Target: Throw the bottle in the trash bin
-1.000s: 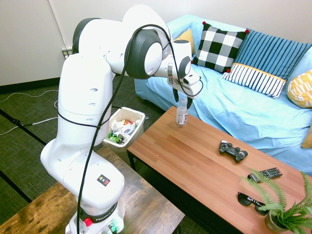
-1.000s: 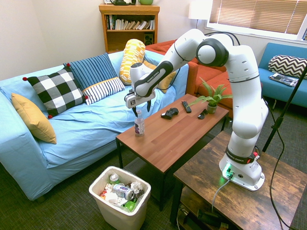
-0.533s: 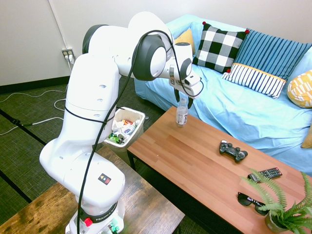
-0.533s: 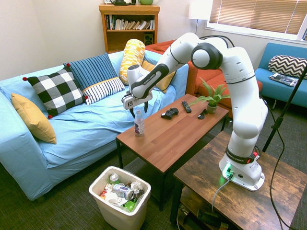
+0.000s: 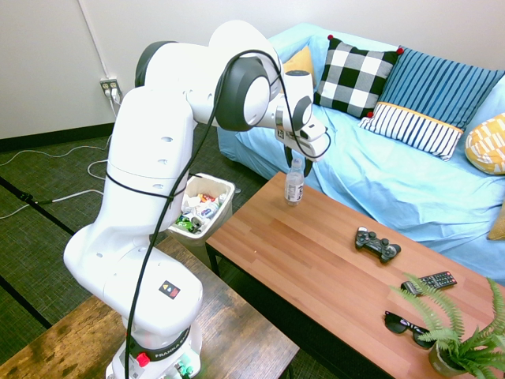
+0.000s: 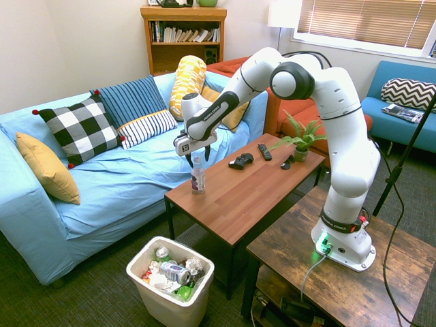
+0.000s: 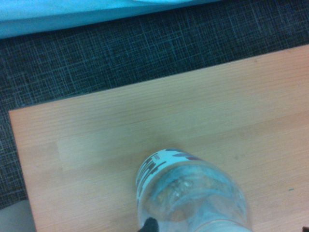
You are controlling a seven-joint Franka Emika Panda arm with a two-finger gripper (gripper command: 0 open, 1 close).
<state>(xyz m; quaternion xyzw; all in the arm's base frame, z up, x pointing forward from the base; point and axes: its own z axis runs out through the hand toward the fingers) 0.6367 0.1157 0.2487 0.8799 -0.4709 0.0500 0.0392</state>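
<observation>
Gripper (image 5: 295, 160) dropped lower, fingers spread around bottle (image 5: 294, 185) neck mid-frame; off-centre closing could tip it, bin (image 5: 202, 207) lower left.

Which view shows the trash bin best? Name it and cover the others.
The second exterior view: the trash bin stands whole on the carpet, rim and rubbish visible. The first exterior view shows it partly behind the arm. The wrist view misses it.
</observation>
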